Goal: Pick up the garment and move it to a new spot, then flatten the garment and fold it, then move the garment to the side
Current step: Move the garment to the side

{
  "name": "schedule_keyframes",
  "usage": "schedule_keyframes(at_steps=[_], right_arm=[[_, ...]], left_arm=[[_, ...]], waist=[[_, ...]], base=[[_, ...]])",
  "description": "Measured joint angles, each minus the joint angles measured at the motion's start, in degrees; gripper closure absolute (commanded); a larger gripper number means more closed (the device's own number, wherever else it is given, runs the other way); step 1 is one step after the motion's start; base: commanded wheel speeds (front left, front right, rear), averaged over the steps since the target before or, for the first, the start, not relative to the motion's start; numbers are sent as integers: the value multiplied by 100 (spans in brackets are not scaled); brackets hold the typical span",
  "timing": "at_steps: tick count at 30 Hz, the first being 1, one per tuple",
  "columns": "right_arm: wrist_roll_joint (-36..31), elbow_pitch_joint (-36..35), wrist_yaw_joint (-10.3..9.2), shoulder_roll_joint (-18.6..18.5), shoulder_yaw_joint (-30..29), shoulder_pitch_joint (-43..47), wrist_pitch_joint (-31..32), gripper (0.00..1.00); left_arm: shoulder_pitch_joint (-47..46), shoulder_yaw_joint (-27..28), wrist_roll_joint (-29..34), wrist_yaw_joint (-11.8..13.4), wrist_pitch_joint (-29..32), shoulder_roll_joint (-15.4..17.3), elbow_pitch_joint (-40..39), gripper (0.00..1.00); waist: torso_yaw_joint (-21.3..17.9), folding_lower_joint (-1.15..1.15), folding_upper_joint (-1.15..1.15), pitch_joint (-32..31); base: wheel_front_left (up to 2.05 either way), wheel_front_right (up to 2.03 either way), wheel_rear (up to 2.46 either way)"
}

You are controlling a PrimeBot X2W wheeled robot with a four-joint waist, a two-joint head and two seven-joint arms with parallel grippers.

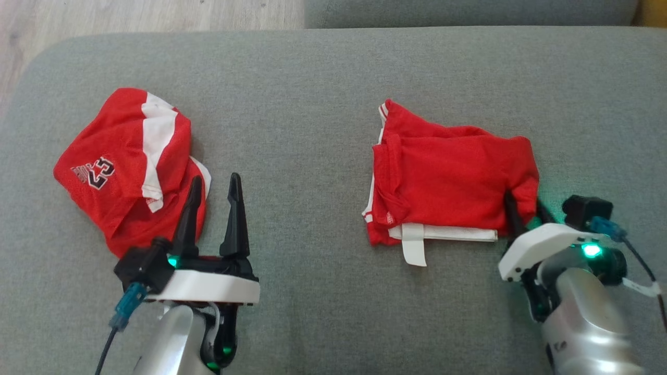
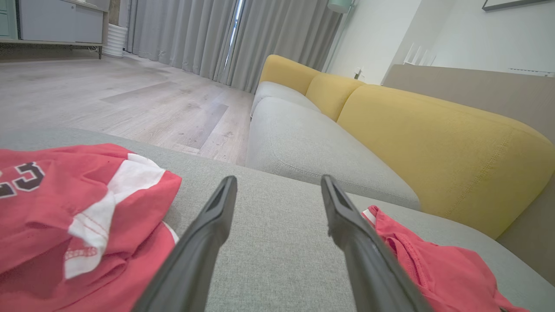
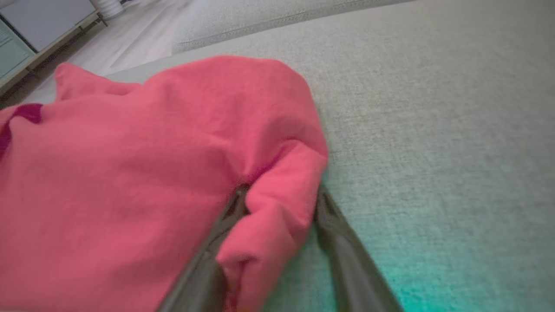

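Note:
A folded red garment (image 1: pixel 453 177) with white trim lies right of centre on the grey cushion (image 1: pixel 312 78). My right gripper (image 1: pixel 523 205) is at its near right corner. In the right wrist view its fingers (image 3: pixel 338 242) straddle a raised fold of the red cloth (image 3: pixel 130 173), the jaws still apart around it (image 3: pixel 279 193). A second red garment (image 1: pixel 130 161), crumpled, with a white stripe and the number 23, lies at the left. My left gripper (image 1: pixel 215 179) stands open just right of it with nothing between its fingers (image 2: pixel 278 180). Both garments (image 2: pixel 65 216) (image 2: pixel 433 268) flank those fingers.
The cushion's rounded left edge drops to wooden floor (image 1: pixel 130 13). Another grey seat (image 2: pixel 303 143) with yellow backrests (image 2: pixel 433 143) lies beyond the far edge. Bare grey cushion stretches between the two garments and along the far side.

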Motion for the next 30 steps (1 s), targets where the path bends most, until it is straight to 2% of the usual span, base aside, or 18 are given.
schedule_keyframes(at_steps=[6,9,15,22,25,30], right_arm=[[-354,291,1,54,-51,-169,-254,100],[-586,316,1,-63,-126,-174,-331,100],[-900,193,1,-744,-197,-331,-321,100],[-992,48,1,-1688,-203,-804,-78,100],[-1009,78,1,-2056,-399,-1007,-24,100],[-1112,186,1,-2280,-684,-1171,-19,100]], left_arm=[[4,10,8,4,0,0,25,0],[4,11,8,4,0,0,11,0],[-5,-33,8,5,-1,0,-133,0],[-322,-235,8,8,-1,-2,-278,0],[-487,-343,44,10,-1,-4,-320,0],[-559,-399,49,12,-14,-8,-360,0]], waist=[[-105,0,0,-67],[-192,0,0,-107],[-411,0,0,-77],[-590,0,0,220],[-625,1,0,399],[-599,1,0,568]], base=[[0,0,0],[0,0,0],[0,0,0],[0,0,0],[0,0,0],[0,0,0]])
